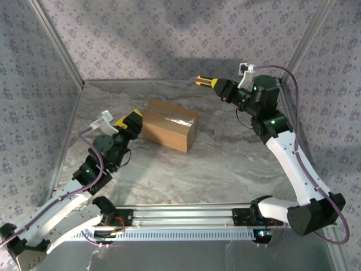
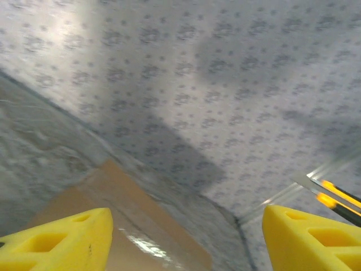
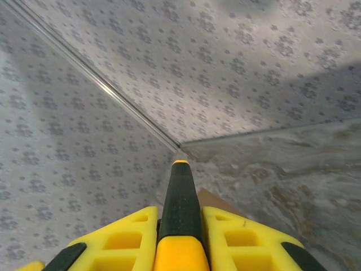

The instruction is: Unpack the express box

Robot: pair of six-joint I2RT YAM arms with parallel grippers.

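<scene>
The express box [image 1: 169,125] sat taped on the tabletop [image 1: 225,164]: likely light, stiff, slick along the tape, best taken by a flap edge. The left tool [image 1: 131,119] gaped empty at its end; the right tool [image 1: 219,85] pinched a black stick [image 1: 204,81].

Express box [image 1: 169,125] on grey marbled table [image 1: 225,164], left of centre, flaps down, shiny tape along the top seam. Left gripper [image 1: 133,120] at the box's left end; cannot tell whether it touches the box or how far above it is. Right gripper [image 1: 219,85] far right, well apart from the box, pointing left, slim black-and-yellow tool [image 1: 203,81] sticking out of it. Patterned walls [image 1: 169,34] behind.
</scene>
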